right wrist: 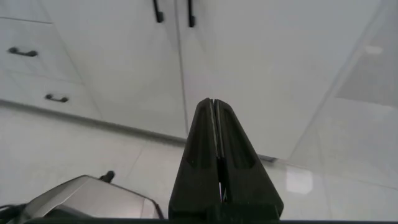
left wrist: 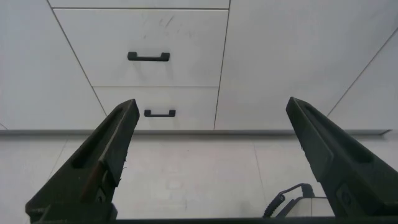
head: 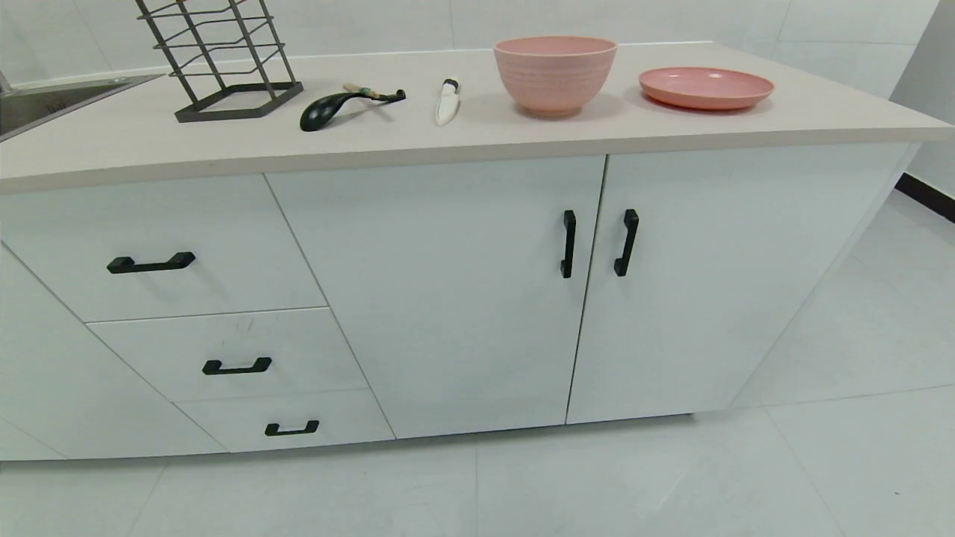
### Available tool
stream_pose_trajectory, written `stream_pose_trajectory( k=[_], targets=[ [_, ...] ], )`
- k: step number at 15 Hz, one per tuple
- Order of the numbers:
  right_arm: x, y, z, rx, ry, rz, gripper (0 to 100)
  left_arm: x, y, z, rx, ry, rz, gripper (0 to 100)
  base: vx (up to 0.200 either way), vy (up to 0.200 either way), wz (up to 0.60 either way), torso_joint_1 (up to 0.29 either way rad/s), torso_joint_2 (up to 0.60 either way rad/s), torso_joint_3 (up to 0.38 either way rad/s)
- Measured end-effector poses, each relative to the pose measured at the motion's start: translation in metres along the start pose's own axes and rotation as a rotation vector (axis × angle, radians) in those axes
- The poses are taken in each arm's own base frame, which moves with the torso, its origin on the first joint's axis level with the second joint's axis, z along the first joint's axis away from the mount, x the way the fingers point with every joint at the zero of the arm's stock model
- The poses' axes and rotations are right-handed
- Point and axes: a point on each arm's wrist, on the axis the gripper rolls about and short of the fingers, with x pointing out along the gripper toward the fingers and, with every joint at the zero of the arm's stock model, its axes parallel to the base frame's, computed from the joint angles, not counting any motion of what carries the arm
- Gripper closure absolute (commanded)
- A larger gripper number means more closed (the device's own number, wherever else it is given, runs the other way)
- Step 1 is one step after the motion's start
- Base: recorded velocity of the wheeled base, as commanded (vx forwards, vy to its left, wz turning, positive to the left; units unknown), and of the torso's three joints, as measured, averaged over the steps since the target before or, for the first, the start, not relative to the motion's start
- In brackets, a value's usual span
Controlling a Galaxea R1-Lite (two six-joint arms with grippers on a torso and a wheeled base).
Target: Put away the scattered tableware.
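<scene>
The left end effector (left wrist: 211, 106) hangs low, its fingers spread wide with nothing between them, facing the lower drawers (left wrist: 180, 37). The right end effector (right wrist: 212, 106) is pressed fully closed and empty, pointing at the cupboard doors (right wrist: 261, 50). All the tableware sits well above both of them, up on the bench (head: 821, 112). Past a wire rack (head: 224, 67) come a black spoon (head: 324, 112), a white knife (head: 448, 101), a pink bowl (head: 556, 74) and, farthest right, a pink plate (head: 705, 87), each apart from its neighbour.
</scene>
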Motion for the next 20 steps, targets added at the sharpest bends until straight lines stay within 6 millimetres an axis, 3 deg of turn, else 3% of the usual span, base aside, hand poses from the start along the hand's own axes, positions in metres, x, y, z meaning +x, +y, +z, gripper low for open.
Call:
stream_pose_trajectory(
  k=[6, 10, 11, 15, 17, 20],
  targets=[
    [0.075, -0.022, 0.039, 0.009, 0.031, 0.164, 100, 0.000, 0.000, 0.000, 0.001, 0.001, 0.000, 0, 0.000, 0.000, 0.00, 0.000, 0.00, 0.000],
    [0.128, -0.031, 0.037, -0.023, 0.032, 0.215, 100, 0.000, 0.000, 0.000, 0.001, 0.000, 0.001, 0, 0.000, 0.000, 0.00, 0.000, 0.00, 0.000],
    [0.140, -0.031, 0.033, -0.033, 0.037, 0.232, 0, 0.000, 0.000, 0.000, 0.001, 0.000, 0.001, 0, 0.000, 0.000, 0.00, 0.000, 0.00, 0.000],
    [0.187, -0.035, 0.024, -0.091, -0.074, 0.278, 0, 0.000, 0.000, 0.000, -0.004, 0.000, -0.014, 0, 0.000, 0.000, 0.00, 0.000, 0.00, 0.000],
    [0.211, -0.036, 0.009, -0.105, -0.090, 0.340, 0, 0.000, -0.001, 0.002, -0.003, -0.017, -0.031, 0, 0.000, 0.000, 0.00, 0.000, 0.00, 0.000],
    [0.239, -0.036, -0.006, -0.108, -0.076, 0.400, 0, -0.004, -0.003, 0.033, -0.012, -0.248, -0.077, 0, 0.000, 0.000, 0.00, 0.000, 0.00, 0.000]
  ],
)
